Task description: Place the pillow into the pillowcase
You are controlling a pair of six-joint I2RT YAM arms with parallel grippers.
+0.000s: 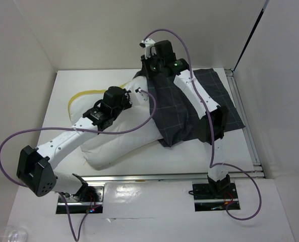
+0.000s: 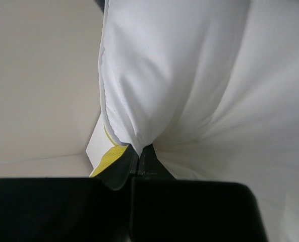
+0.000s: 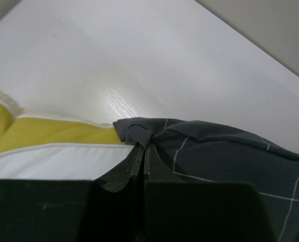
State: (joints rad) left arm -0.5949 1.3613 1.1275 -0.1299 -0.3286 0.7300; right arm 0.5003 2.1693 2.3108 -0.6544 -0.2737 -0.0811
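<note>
Left claw (image 2: 139,160) is pinched together on a fold of the pillow (image 2: 189,75), white fabric bunched right by the yellow band (image 2: 109,159). Pillow lies on the counter (image 1: 63,91): left part bare, right end at or under the pillowcase (image 1: 210,96); cannot tell how far inside. Right claw (image 3: 143,151) is clamped on a bunched far edge of the pillowcase, just beside the yellow band. Step looks like stuffing, roughly midway, 2 grips set. Next likely needs 2 coordinated pulls: left feeds pillow right, right drags case mouth left over it, no fabric slipping.
</note>
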